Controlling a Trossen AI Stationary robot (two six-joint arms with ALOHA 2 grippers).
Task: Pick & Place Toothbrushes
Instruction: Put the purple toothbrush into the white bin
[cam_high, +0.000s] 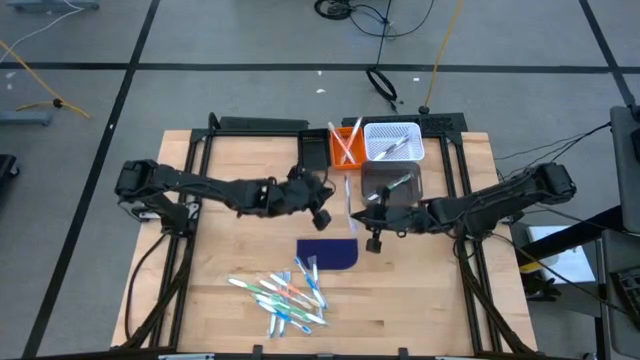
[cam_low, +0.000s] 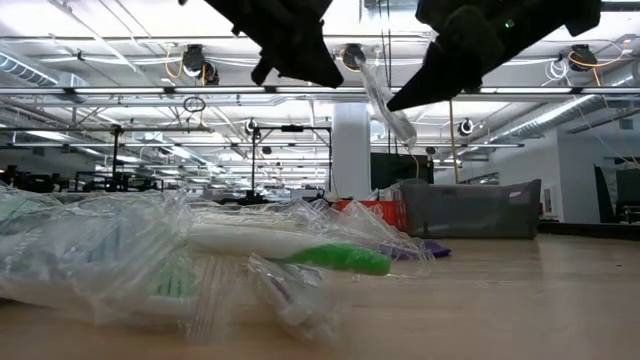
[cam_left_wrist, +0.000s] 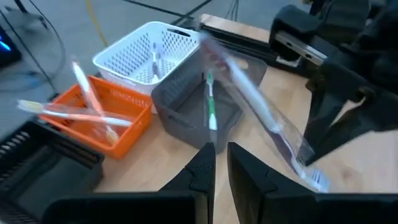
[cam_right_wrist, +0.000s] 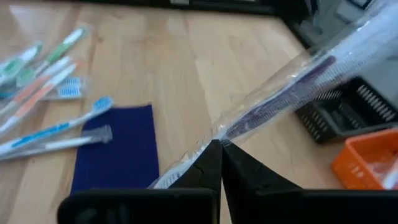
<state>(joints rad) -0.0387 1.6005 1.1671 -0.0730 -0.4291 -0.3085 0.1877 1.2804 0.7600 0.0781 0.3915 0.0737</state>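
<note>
- The right pincer (cam_high: 374, 226) hangs above the middle of the bench (cam_high: 230, 180), closed on one end of a clear-wrapped toothbrush (cam_right_wrist: 292, 93) with a dark purple handle inside the wrapper.
- That wrapped toothbrush slants up from the right pincer's tips; in the low view it shows tilted in the air between the two arms (cam_low: 385, 100).
- The left pincer (cam_high: 322, 214) is just to the left of the right one, above the bench; its fingers (cam_left_wrist: 205, 168) stand a narrow gap apart, and nothing shows between them.
- In the left wrist view the wrapped toothbrush (cam_left_wrist: 261, 112) passes just beyond the left pincer's fingertips; whether it touches them cannot be told.
- A dark blue mat (cam_high: 328, 253) lies flat on the bench, nearer than both pincers.
- A loose heap of toothbrushes (cam_high: 282, 295) in blue, green, white and orange lies at the near side of the bench, with one or two reaching onto the mat's left edge.
- At the far side stand four small bins side by side: a black bin, an orange bin (cam_high: 345, 150) holding pale and orange toothbrushes, a white mesh bin (cam_high: 393, 141) with toothbrushes in it, and a grey bin (cam_high: 390, 183) just nearer with a green toothbrush (cam_left_wrist: 211, 106) leaning inside.
</note>
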